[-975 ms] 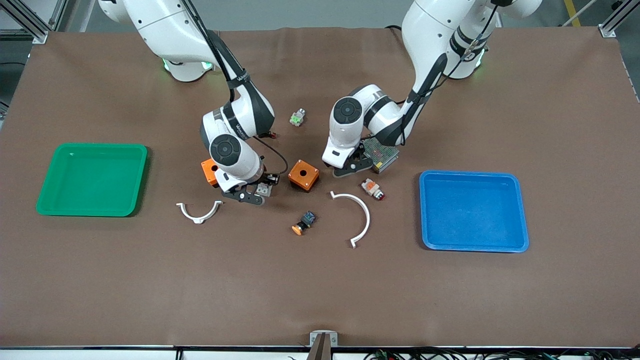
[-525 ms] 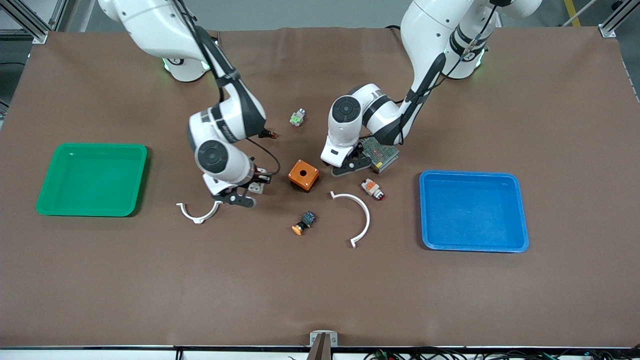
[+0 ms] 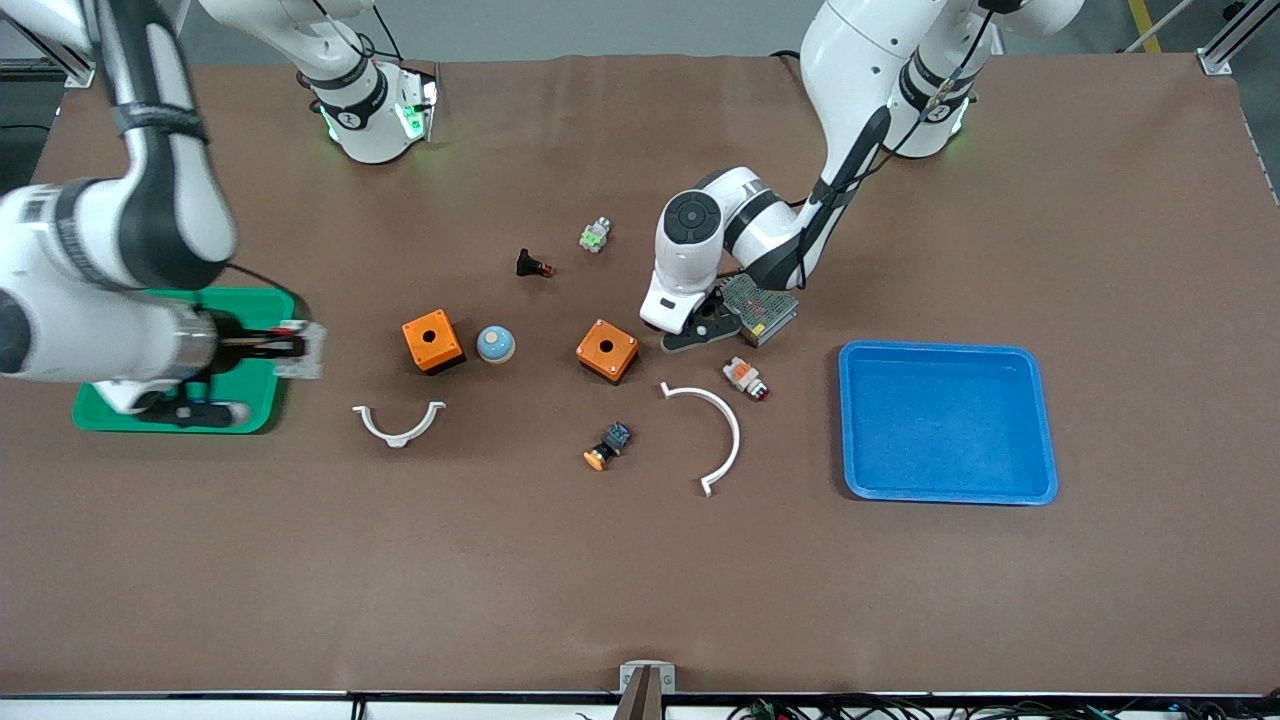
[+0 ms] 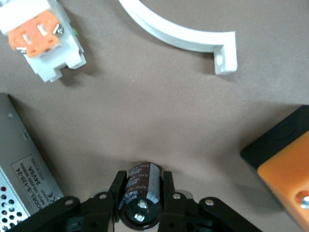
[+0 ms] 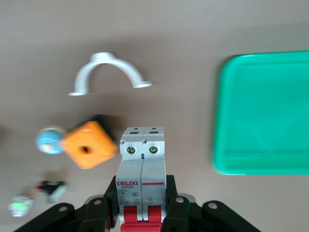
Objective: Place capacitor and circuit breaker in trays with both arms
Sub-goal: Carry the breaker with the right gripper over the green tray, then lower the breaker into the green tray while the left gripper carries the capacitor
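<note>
A: Where's the circuit breaker [image 5: 142, 166]?

B: The right gripper [image 3: 285, 345] is pinching it between its fingers [image 5: 172, 205], red levers toward the wrist, up in the air over the edge of the green tray [image 3: 120, 305] at the right arm's end of the table.

A: Capacitor [image 4: 141, 193]?

B: The left gripper [image 3: 700, 330] is clamping it on both sides, low over the brown mat [image 3: 640, 580], silvery end facing the wrist camera. It's sitting between an orange box [image 3: 607, 350] and a grey power supply [image 3: 760, 305].

A: Surroundings?

B: A white-and-orange button [image 3: 745, 377] and a big white curved clip [image 3: 715, 430] are lying near that gripper. The blue tray [image 3: 945, 355] is lying toward the left arm's end. One brown mat is covering the whole table, slightly wrinkled. Grey floor and metal frame posts [image 3: 1220, 45] are showing past the table's edges.
</note>
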You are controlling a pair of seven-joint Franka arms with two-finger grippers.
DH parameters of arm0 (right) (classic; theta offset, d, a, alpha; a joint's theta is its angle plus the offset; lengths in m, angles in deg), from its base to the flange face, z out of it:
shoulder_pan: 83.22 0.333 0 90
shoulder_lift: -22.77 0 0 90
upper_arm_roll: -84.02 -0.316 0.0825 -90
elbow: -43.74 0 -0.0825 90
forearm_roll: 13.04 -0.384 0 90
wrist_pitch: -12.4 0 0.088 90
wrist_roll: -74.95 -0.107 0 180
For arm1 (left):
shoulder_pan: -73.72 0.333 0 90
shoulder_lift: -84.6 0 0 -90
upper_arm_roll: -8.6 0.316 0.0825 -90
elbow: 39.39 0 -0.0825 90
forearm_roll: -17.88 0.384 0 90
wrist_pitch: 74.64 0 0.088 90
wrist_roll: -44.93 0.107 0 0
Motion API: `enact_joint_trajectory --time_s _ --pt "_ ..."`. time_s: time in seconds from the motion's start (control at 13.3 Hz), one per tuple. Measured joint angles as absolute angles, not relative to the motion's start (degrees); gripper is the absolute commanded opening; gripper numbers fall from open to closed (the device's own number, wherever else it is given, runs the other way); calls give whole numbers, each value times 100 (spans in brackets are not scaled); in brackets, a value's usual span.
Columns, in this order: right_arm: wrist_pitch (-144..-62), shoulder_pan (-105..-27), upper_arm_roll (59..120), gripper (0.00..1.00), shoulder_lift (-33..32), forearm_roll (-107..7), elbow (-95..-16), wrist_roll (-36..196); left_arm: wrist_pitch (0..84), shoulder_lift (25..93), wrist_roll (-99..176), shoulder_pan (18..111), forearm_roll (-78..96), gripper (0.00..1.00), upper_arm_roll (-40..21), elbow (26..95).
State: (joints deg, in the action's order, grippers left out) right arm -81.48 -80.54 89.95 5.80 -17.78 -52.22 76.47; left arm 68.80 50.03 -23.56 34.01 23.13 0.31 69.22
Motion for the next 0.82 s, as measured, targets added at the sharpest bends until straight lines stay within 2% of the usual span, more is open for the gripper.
enact_joint_trajectory --time_s 0.22,0.45,0.82 --pt "-8284 -8925 8999 21 472 -1448 -5301 8709 6814 5161 -2356 3547 2316 0 112 6782" --pt "-8593 -9431 8991 21 393 -1115 -5422 9333 6427 5642 -2241 4181 2782 0 147 6755" --pt "-10163 -10149 8990 21 234 -1031 -6286 10065 5898 5955 -560 5629 2931 0 163 6821"
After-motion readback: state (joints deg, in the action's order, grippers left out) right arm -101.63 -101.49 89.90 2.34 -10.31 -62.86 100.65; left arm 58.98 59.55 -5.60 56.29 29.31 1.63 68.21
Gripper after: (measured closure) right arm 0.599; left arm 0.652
